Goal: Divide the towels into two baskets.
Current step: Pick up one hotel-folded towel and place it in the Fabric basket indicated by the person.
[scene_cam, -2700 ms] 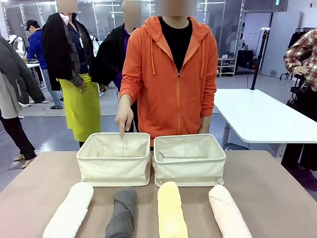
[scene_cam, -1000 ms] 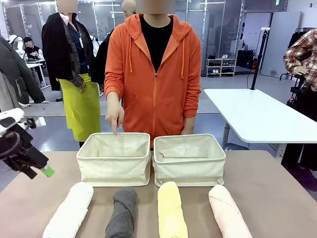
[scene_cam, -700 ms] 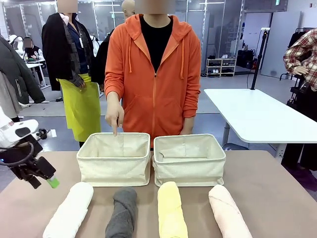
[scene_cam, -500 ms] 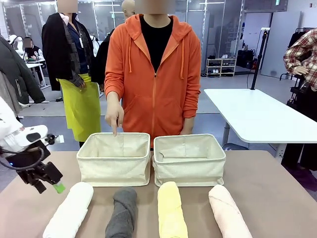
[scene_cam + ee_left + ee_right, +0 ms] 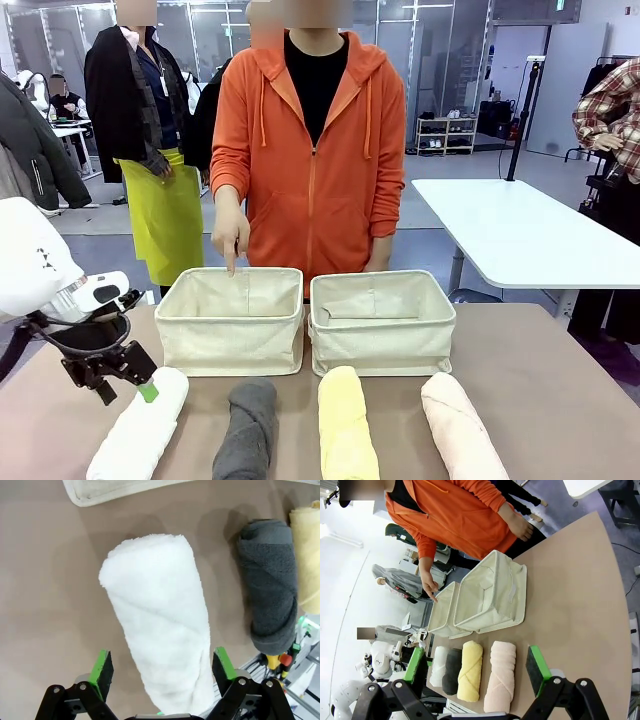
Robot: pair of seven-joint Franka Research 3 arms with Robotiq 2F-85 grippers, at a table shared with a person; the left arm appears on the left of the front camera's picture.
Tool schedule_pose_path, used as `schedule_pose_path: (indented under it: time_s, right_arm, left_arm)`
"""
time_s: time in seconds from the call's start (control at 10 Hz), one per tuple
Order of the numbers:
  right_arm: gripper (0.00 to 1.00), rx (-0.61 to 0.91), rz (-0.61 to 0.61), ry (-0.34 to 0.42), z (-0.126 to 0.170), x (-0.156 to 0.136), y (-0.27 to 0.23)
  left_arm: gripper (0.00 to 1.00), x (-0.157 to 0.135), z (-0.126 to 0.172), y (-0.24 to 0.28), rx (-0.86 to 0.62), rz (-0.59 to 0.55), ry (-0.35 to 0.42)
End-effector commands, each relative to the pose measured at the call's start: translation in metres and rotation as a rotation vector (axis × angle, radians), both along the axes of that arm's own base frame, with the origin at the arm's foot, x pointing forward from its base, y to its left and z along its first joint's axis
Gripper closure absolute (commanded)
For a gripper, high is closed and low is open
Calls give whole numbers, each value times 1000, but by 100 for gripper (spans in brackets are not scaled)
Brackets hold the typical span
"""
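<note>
— Left gripper point(image 5: 162, 665)?
— Jaws spread, flanking the white towel point(image 5: 160, 620) (leftmost in the row).
— Right gripper point(image 5: 477, 667)?
— Spread too, high above the table point(image 5: 575, 605).
— Rest?
— Grey towel point(image 5: 247, 430), yellow towel point(image 5: 346, 425), pink towel point(image 5: 460, 430) lie near of the left basket point(image 5: 230, 345) and right basket point(image 5: 383, 345); a person's hand point(image 5: 232, 235) points into the left.

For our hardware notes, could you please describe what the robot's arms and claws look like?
The left arm has a rounded white shell with small dark marks and a black cable. Both the left claw and right claw are black, jointed linkages with green pads.
</note>
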State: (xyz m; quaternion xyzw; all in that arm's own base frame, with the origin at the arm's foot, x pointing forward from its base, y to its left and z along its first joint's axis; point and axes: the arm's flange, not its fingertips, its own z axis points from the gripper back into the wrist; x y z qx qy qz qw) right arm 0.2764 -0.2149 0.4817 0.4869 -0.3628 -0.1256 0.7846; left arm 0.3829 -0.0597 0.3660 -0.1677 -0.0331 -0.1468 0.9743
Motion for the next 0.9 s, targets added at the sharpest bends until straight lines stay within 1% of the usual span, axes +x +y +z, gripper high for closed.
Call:
schedule_pose_path:
  time_s: [0.0,0.2,0.5,0.6,0.8]
  right_arm:
    - [0,7,1,-26,2,-2,0]
    - [0,7,1,-26,2,-2,0]
    - [0,7,1,-26,2,-2,0]
    - [0,7,1,-26,2,-2,0]
    - [0,7,1,-26,2,-2,0]
  left_arm:
    - [0,-31,-22,-6,-4,34,3]
    - [0,-34,-31,-14,0,33,12]
    - [0,-36,-45,-20,58,85,-47]
    - [0,-38,-51,-21,77,108,-56]
    - [0,-40,-55,-24,78,98,-56]
